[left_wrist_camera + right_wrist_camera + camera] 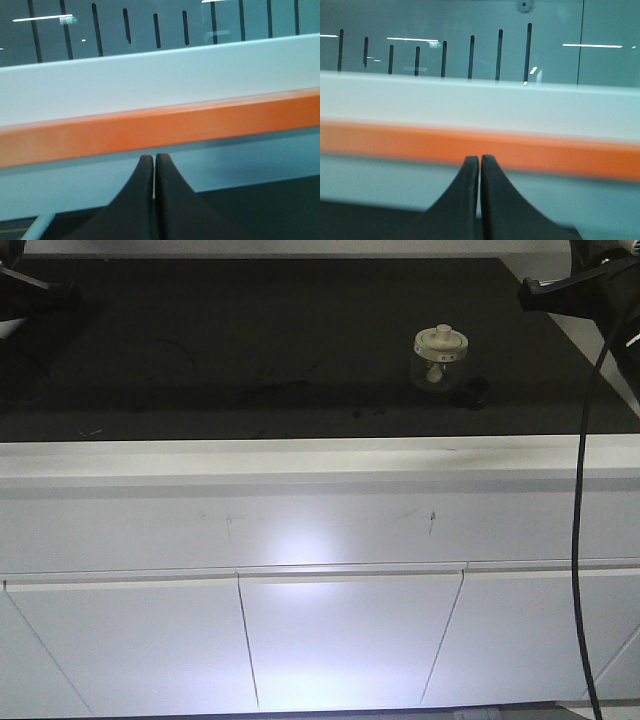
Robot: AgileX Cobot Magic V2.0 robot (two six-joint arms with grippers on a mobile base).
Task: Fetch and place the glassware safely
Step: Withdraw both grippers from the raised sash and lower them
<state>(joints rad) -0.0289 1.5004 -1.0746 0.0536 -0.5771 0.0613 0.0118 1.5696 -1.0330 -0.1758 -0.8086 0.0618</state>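
Where the black tabletop (pixel 250 340) lies right of centre, one glass jar (pixel 439 360) stands upright, long axis vertical, cream lid and knob on top. Two flat dark spots lie just beside it, nearer the camera and rightward. Left tool (pixel 153 159) and right tool (pixel 480 160): fingers pressed together, gripping nothing.

Black countertop (pixel 250 340) on white cabinet (pixel 350 640); orange stripe (pixel 150 130) along white rail (pixel 150 80); slotted glass (pixel 455 30) above.

A lab: black benchtop (pixel 250 340) on white cabinets (pixel 350 640), slotted glass screen (pixel 470 30) behind.
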